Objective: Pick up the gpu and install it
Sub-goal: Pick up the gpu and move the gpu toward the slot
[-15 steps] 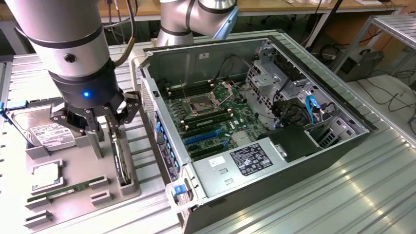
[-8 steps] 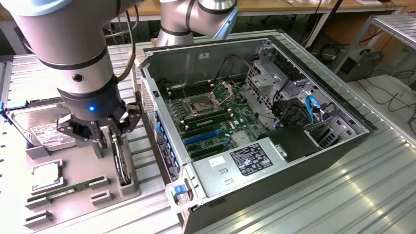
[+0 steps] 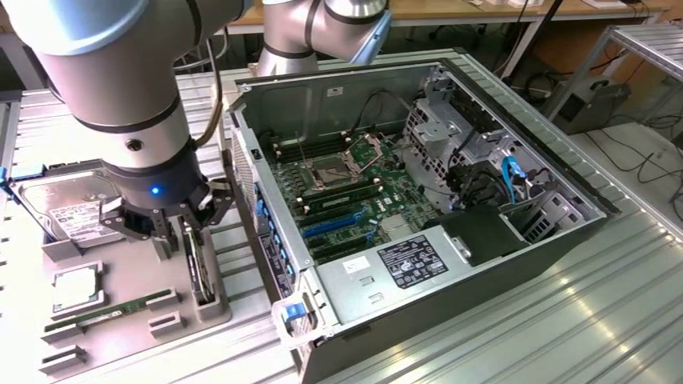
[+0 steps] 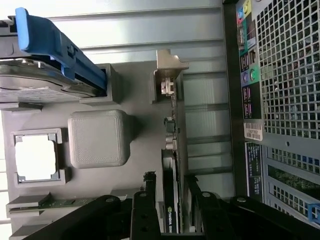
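The gpu stands on its edge in a slot of the grey fixture tray, just to the exterior view's left of the open computer case. In the wrist view the gpu appears as a thin dark card with its silver bracket end away from the fingers. My gripper is lowered over the card's upper end. It is open, with one black finger on each side of the card and narrow gaps still showing. The motherboard with blue slots lies bare inside the case.
On the tray lie a silver hard drive in a blue carrier, a square processor and a green memory stick. The case's rear panel stands close beside the gpu. The table is ribbed metal.
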